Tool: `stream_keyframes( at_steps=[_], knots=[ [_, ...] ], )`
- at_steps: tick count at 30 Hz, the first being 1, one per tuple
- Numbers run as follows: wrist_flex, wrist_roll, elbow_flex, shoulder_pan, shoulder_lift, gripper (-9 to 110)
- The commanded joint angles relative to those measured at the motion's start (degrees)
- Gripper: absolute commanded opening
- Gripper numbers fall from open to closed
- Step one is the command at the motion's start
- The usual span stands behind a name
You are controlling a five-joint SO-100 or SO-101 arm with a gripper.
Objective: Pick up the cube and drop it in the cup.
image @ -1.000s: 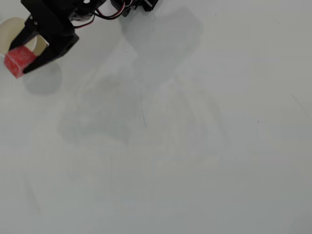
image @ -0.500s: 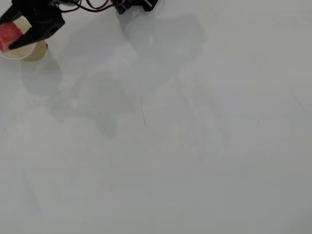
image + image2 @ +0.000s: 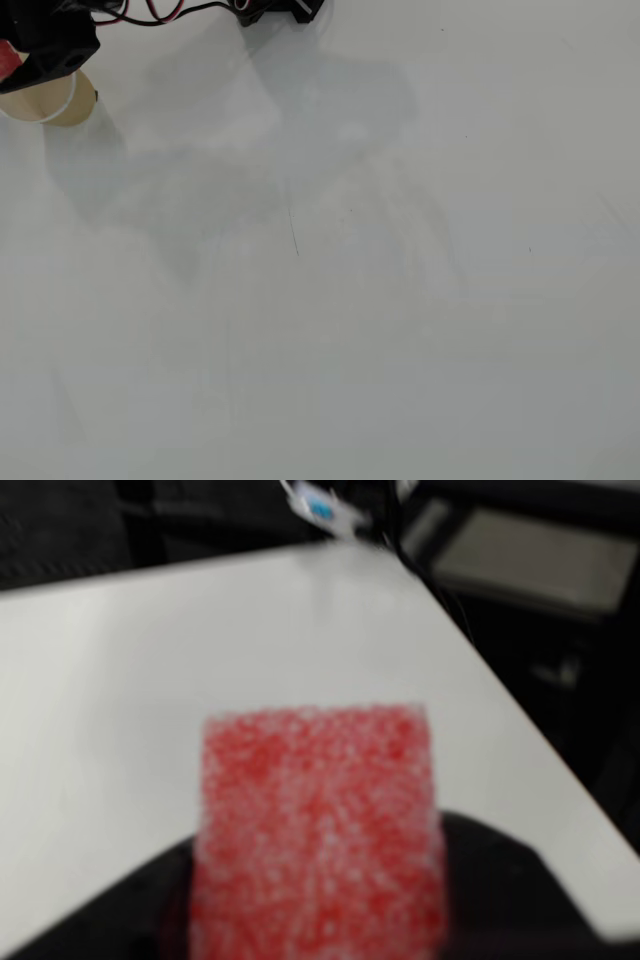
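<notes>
Overhead view: white table (image 3: 400,300), mostly bare, faint grey shadows across its upper left part. The cup (image 3: 45,100) stands upright at the table's far left edge near the top left corner; tan outer wall and white rim show, its upper part is covered by the black gripper (image 3: 12,68). The gripper sits right over the cup's mouth, partly cut off by the picture's left edge. A sliver of the red cube (image 3: 6,58) shows between the black fingers at that left edge, above the cup's rim. Red and black wires (image 3: 150,12) run along the top edge from the arm toward a black part (image 3: 280,10) at the top middle.

Wrist view: blurred. The cube (image 3: 320,830) fills the lower centre, red with whitish speckles, spongy look. Black gripper body (image 3: 500,900) shows on either side of it. Fingers pinch the cube; it is held off the table. Behind it the white table (image 3: 150,650) runs back to a right edge, with dark floor beyond. A small blue-and-white object (image 3: 320,508) lies at the table's far edge, too blurred to identify. The cup is not visible in this view.
</notes>
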Motion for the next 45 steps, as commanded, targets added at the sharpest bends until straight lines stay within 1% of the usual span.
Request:
stream_keyframes(
  at_steps=[1,7,32,45],
  knots=[
    [1.14,-0.70,-8.96,1.58,-0.70,8],
    [6.86,-0.70,-9.40,2.29,-2.20,7],
    [8.44,-0.62,-11.34,0.97,-5.01,7],
    [10.81,-0.18,-10.90,-2.81,-4.31,7]
  ],
)
